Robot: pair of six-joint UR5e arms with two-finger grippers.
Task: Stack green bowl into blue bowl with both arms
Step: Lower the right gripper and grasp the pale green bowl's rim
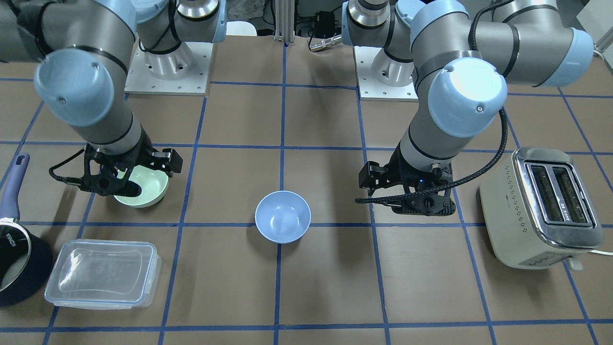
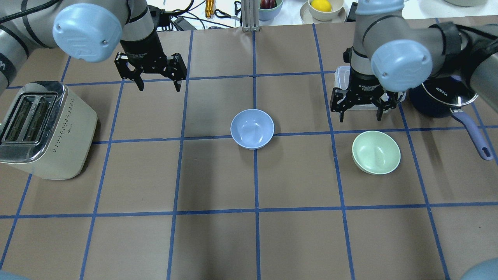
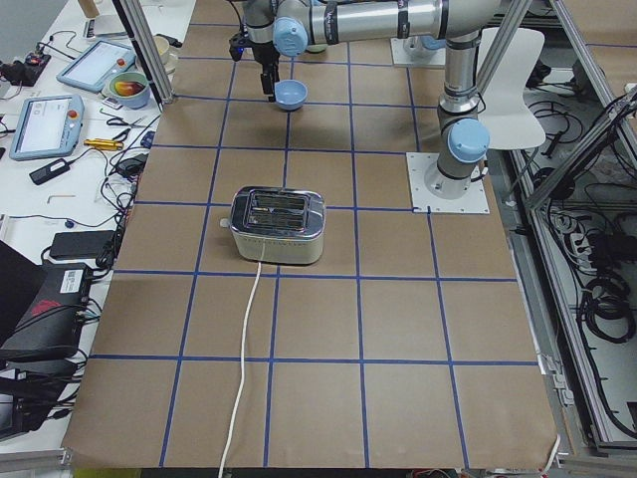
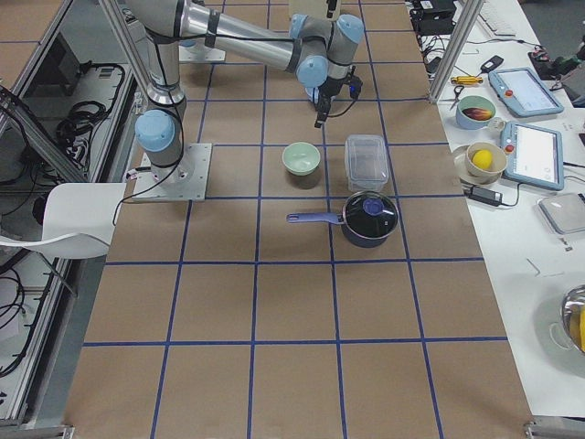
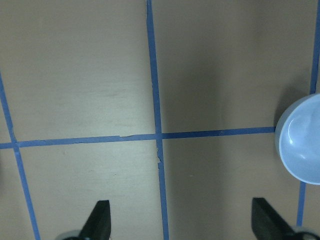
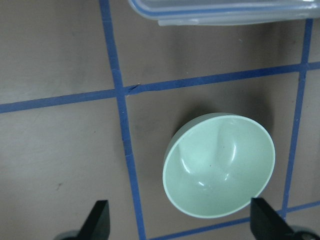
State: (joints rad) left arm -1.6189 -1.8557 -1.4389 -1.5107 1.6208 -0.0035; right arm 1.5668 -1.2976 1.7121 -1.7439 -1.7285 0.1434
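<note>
The green bowl sits upright on the counter on the robot's right. The blue bowl is upright at mid-counter on a crossing of blue tape lines, well apart from it.

Overhead, the right hand has its fingers spread wide and looks to be past the green bowl. The front view lays it over the bowl's robot-side rim. The right wrist view shows the whole bowl below and untouched, nearer one fingertip than the other.

The left hand is also spread and holds nothing. Its wrist view shows taped counter under it, with the blue bowl cut off at the frame's edge.

The front view shows a clear lidded box whole; overhead the right arm hides most of it. The box lies near the green bowl on the operators' side, with a navy saucepan beside it. A toaster stands at the robot's left end.

Open counter lies between the two bowls and all around the blue one.
</note>
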